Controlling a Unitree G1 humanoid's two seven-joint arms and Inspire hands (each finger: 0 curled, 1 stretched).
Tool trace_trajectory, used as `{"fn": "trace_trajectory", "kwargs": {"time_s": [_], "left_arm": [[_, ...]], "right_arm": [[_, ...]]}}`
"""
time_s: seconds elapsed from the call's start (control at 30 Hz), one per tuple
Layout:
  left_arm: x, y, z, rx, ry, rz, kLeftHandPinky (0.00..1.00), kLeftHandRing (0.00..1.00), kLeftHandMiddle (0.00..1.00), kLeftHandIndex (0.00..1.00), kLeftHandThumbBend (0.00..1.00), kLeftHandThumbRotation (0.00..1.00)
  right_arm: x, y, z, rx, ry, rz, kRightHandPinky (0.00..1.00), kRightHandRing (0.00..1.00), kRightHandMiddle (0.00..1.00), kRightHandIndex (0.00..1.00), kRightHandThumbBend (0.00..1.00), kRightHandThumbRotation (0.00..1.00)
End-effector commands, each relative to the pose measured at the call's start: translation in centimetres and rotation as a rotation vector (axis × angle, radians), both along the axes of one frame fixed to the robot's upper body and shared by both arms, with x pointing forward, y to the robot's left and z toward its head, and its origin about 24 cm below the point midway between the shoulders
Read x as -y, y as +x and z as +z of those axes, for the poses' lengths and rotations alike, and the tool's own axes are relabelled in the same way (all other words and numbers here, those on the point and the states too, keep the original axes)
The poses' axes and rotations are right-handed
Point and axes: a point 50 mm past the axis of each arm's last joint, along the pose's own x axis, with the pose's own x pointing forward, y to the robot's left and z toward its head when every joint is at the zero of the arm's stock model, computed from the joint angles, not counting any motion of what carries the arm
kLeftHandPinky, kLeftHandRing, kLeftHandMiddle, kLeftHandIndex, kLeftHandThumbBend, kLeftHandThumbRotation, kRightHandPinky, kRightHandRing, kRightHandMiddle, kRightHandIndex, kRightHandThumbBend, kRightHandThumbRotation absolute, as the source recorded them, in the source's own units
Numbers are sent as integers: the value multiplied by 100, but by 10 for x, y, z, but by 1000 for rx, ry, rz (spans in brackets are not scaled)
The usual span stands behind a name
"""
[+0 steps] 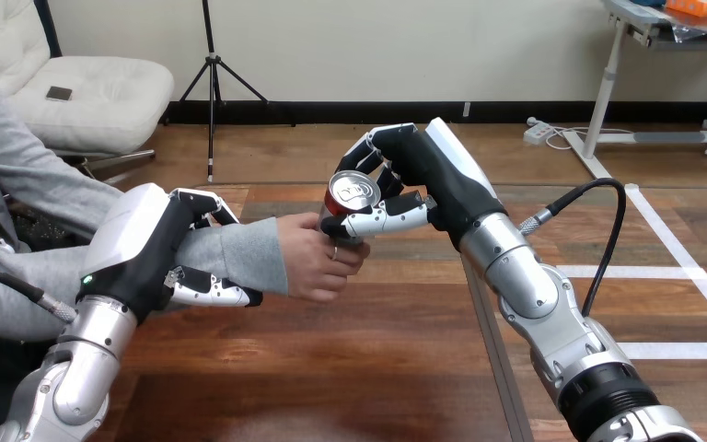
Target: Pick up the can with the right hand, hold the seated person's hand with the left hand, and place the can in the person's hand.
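The can (pixel 352 191) is tilted in the air above the tabletop (pixel 377 368), well clear of the wood. The right hand (pixel 433 180) is wrapped round its upper part, fingers curled over the far side and thumb laid across the near side. Just beneath, the person's hand (pixel 315 262) is cupped against the can's lower end and appears to be closing round it, so both are on the can at once. The left hand (pixel 147 244) clasps the person's forearm (pixel 239 253) through the grey sleeve just behind the wrist, fingers over the top and thumb underneath. This looks like the handover itself, with the task nearly done. To do it well, the left hand should steady the forearm without squeezing, so the receiving palm does not sag as it takes the weight. The right hand ought to loosen gradually, thumb first, and only once the person's grip looks firm. The robot's thumb partly hides how far their fingers wrap the can, so that needs judging with care. Since the can is tilted, an abrupt release could tip it out; opening the fingers wide, then drawing up and to the right, away from the person's knuckles, should avoid dragging the can along
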Motion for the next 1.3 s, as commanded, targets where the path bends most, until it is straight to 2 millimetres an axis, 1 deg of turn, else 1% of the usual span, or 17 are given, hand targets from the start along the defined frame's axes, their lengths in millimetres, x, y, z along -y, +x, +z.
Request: {"fn": "trace_trajectory", "kwargs": {"time_s": [0.0, 0.37, 0.87, 1.27], "left_arm": [[25, 17, 27, 136, -96, -52, 16, 21, 28, 43, 84, 0], [23, 17, 29, 141, -104, -54, 19, 23, 30, 43, 84, 0], [20, 15, 30, 140, -101, -55, 18, 21, 29, 43, 82, 0], [19, 15, 30, 137, -97, -52, 22, 26, 33, 43, 81, 0]], "right_arm": [[-18, 3, 27, 87, 47, 58, 29, 33, 41, 44, 73, 0], [-16, 1, 23, 76, 41, 64, 29, 33, 41, 44, 73, 0], [-14, 0, 18, 54, 38, 57, 31, 34, 41, 45, 72, 0], [-10, 1, 16, 35, 35, 45, 33, 37, 44, 46, 71, 0]]}}
